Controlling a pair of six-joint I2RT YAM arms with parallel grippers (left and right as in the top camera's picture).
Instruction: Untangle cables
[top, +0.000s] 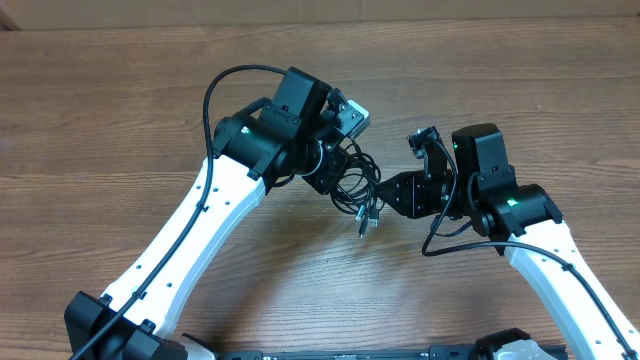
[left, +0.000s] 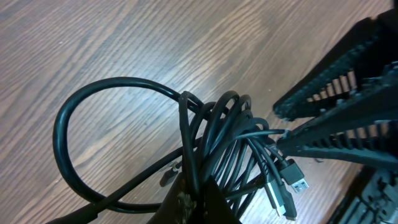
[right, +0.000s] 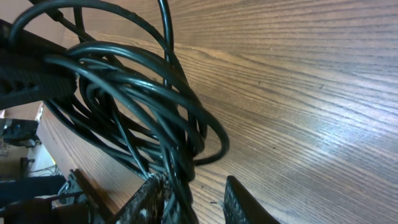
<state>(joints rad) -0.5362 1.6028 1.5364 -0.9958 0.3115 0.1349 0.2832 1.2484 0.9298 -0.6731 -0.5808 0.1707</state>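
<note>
Barely started — thin black cables with silvery plug tips (top: 357, 192) form one knot above the brown wooden table (top: 150, 100). The left gripper (left: 188, 200), at its 9 o'clock, clamps them; the right gripper (right: 196, 188), at 3 o'clock, stands part-open.

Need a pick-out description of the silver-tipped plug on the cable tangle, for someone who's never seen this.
Above the wood table, between the two white arms, is a tangle of black cables. A plug pokes out at its edge nearest the arm bases. Its tip is bare silvery metal; the cords around it are all black.
</note>
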